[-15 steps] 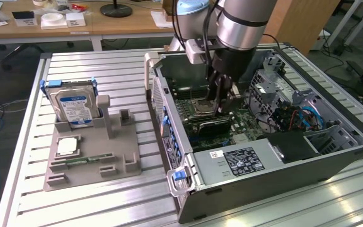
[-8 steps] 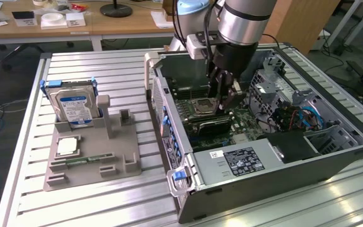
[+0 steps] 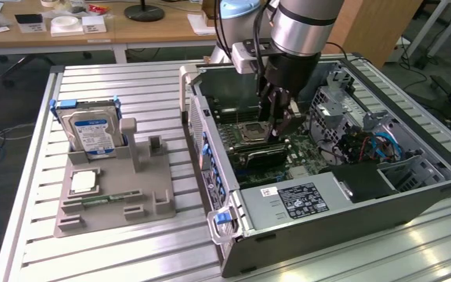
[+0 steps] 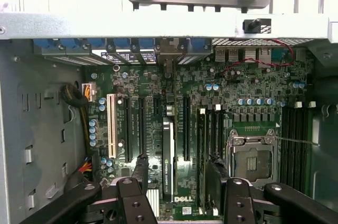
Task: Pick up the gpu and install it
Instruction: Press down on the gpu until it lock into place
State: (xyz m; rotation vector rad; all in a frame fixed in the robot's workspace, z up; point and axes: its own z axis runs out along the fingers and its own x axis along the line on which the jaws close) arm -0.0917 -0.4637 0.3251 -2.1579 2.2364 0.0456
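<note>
The gpu (image 4: 168, 155) stands on edge in a motherboard slot inside the open computer case (image 3: 327, 229). In the wrist view I see its thin black edge with white lettering. In the exterior view it is the dark card (image 3: 258, 154) just below the arm's tool. My gripper (image 4: 177, 170) hangs right above it, open, with one black finger (image 4: 141, 174) on each side of the card and a gap to it on both sides. Nothing is held. In the exterior view the gripper (image 3: 276, 126) is low inside the case, over the motherboard.
The CPU socket (image 4: 252, 163) and memory slots lie beside the card. A drive cage (image 3: 343, 111) and power supply (image 3: 300, 200) crowd the case's other side. On the exterior view's left, a grey fixture (image 3: 112, 205) holds a hard drive (image 3: 92, 132) and a memory stick (image 3: 108, 198).
</note>
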